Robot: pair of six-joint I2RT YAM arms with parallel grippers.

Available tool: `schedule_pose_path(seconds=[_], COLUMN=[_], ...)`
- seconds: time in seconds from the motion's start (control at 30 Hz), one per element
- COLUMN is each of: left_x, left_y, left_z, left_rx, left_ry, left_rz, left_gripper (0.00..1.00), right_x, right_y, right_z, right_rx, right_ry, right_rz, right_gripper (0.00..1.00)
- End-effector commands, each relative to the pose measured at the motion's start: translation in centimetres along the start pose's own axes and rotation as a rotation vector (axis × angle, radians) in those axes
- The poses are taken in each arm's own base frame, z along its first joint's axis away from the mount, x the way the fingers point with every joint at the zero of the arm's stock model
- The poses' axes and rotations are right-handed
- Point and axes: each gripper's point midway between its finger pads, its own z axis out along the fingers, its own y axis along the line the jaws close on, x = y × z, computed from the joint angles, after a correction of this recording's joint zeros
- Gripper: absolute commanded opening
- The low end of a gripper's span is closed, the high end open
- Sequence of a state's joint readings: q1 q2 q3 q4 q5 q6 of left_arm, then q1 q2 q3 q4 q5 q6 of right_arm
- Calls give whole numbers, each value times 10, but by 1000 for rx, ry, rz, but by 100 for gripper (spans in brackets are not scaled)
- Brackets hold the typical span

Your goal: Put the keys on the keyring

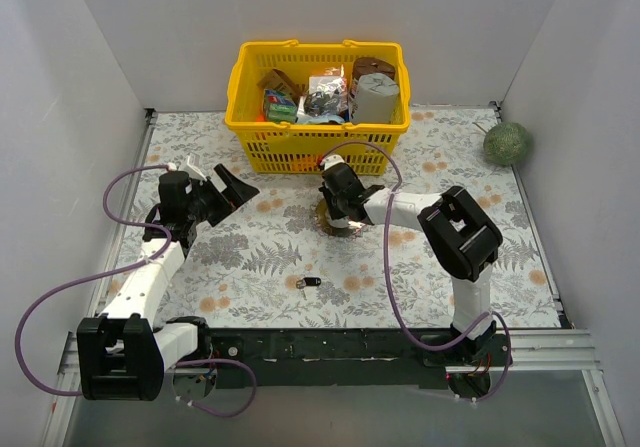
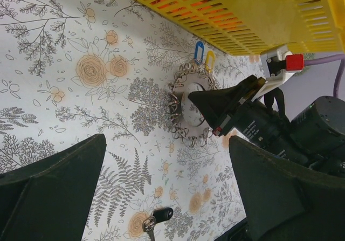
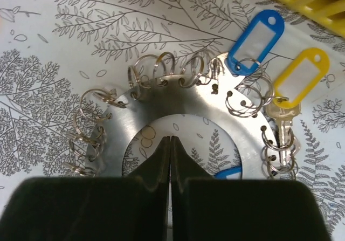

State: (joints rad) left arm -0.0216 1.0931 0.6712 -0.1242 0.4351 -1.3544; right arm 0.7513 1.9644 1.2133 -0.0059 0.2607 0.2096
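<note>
The keyring (image 3: 178, 98) lies flat on the flowery table (image 1: 250, 267), just beside the yellow basket (image 1: 245, 117). It is a shiny metal circle with a hole in the middle and little wire loops (image 3: 161, 68) round its edge. It looks hard, thin and slippery, so the inner edge seems best to hold. The right gripper (image 3: 170, 141) is shut tight there, and the left gripper (image 2: 167, 144) is wide open
</note>
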Motion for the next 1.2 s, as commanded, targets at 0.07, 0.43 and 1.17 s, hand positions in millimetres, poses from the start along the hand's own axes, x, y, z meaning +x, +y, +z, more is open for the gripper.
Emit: schedule_pose_path(seconds=[0.07, 0.43, 1.17], left_x=[4, 13, 77], left_y=[-2, 0, 17], left_z=[-6, -7, -4], left_rx=[15, 22, 70], left_ry=[-4, 40, 314], left_rz=[11, 19, -71], left_gripper=[98, 98, 98], right_x=[47, 63, 89], right_y=[25, 95, 105], right_z=[-15, -59, -152], right_rx=[-86, -266, -544], right_ry=[120, 165, 162], right_rz=[-63, -204, -140], right_gripper=[1, 1, 60])
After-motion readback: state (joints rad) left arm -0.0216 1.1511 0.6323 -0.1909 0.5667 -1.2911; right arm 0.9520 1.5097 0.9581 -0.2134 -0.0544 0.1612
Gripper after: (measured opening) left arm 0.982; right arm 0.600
